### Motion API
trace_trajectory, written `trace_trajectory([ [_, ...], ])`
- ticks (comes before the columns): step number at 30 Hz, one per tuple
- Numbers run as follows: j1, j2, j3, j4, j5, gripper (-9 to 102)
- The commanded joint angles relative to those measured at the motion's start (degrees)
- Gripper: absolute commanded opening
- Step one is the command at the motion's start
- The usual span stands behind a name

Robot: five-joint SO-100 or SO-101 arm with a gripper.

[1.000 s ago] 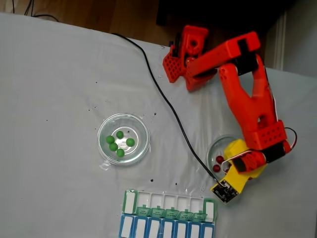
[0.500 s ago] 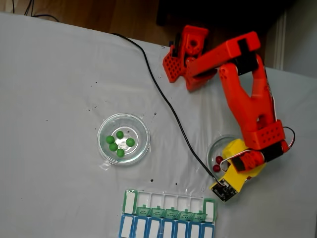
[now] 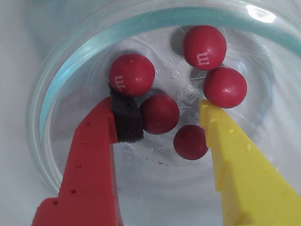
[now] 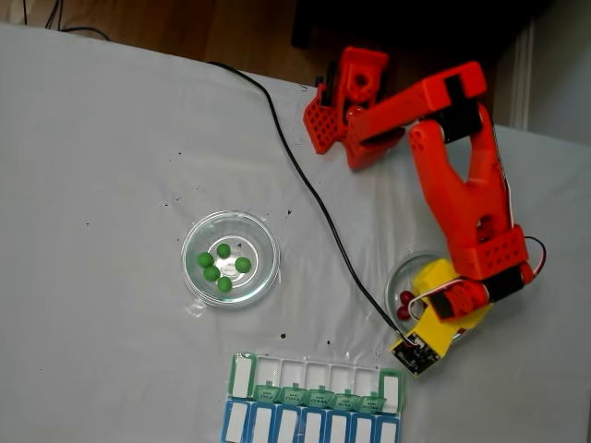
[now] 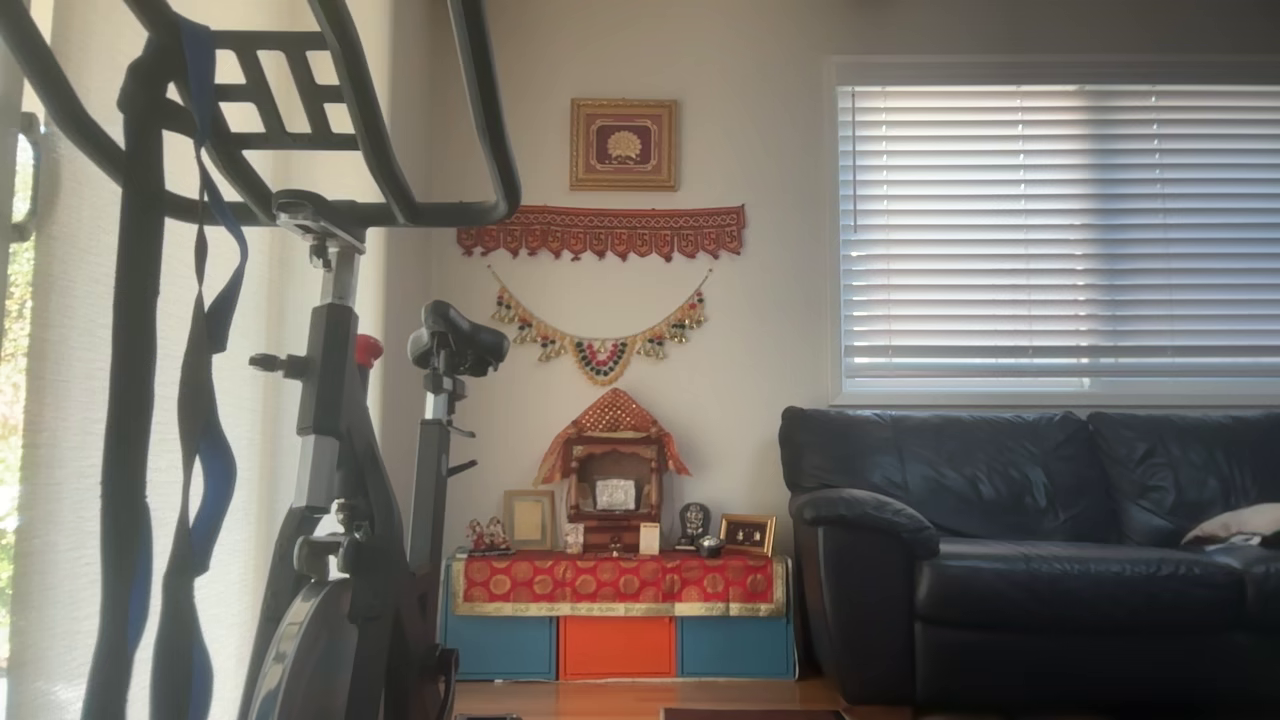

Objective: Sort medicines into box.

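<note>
In the wrist view my gripper (image 3: 159,110) stands open inside a clear glass dish (image 3: 56,80) that holds several dark red medicines. One red pill (image 3: 160,114) lies between the jaws, touching the black pad of the red finger (image 3: 94,155). Another red pill (image 3: 189,141) sits against the yellow finger (image 3: 235,160). In the fixed view the gripper (image 4: 423,300) is over that dish (image 4: 404,269) at the right, and two red pills (image 4: 406,297) show beside it. Green medicines (image 4: 223,250) lie in a second glass dish (image 4: 196,242). The box (image 4: 314,404) sits at the front edge.
A black cable (image 4: 305,175) runs from the table's back across to the wrist camera board (image 4: 417,352). The arm's orange base (image 4: 346,97) stands at the back. The other view shows a room with an exercise bike (image 5: 340,450) and a dark sofa (image 5: 1030,540).
The gripper head has shifted slightly towards the red pills in the right dish. The green pills and the box have not moved.
</note>
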Motion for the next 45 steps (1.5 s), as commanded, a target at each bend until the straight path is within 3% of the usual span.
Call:
trace_trajectory([
  [1, -1.41, 0.97, -0.62, -1.85, 0.00, 22],
  [21, -1.58, -1.76, -3.16, -0.18, -0.09, 1],
  [32, 0.18, 2.90, -9.05, 11.34, -0.35, 1],
  [45, 5.98, 11.95, -13.97, 14.15, 2.46, 1],
])
